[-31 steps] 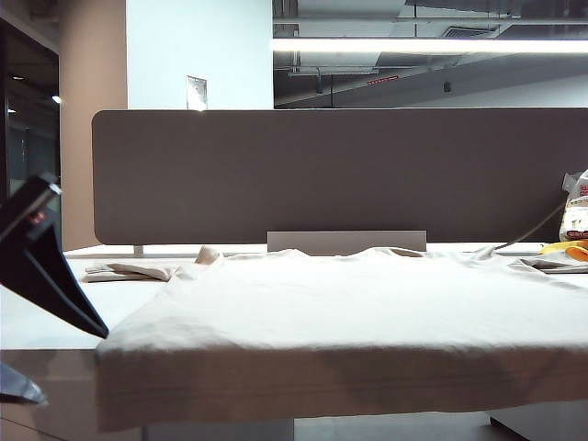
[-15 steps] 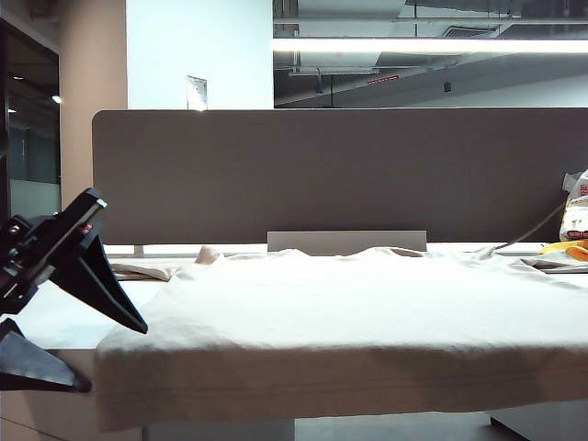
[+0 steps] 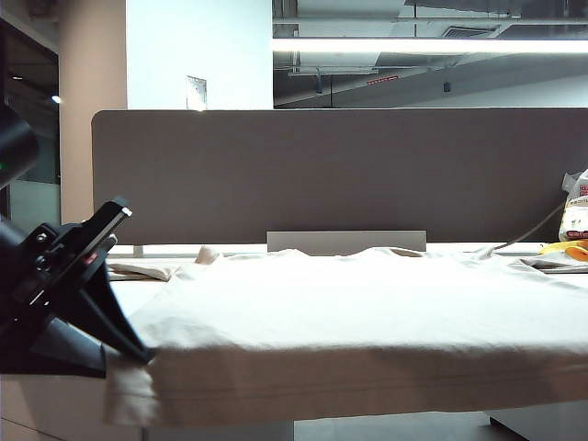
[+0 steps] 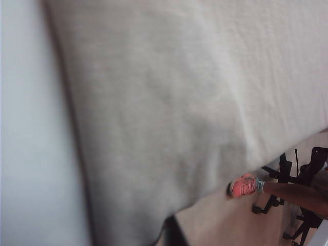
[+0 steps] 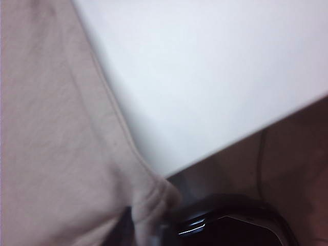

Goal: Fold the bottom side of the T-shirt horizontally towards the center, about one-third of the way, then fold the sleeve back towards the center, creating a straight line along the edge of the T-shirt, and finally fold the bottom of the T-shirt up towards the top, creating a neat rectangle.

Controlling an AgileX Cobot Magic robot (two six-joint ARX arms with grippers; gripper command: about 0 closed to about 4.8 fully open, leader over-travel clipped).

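The T-shirt (image 3: pixel 367 312) is lying spread across the white table (image 3: pixel 55 317), the bottom of the T-shirt (image 3: pixel 349 390) hanging over the near edge. The left gripper (image 3: pixel 138 354) is slanting down at the shirt's left front corner and appears to be pinching the bunched cloth there. Only its wrist view is showing a pink shoe (image 4: pixel 245 185) on the floor, while the right gripper (image 5: pixel 148 225), outside the exterior view, is closing on a puckered shirt edge at the table's border.
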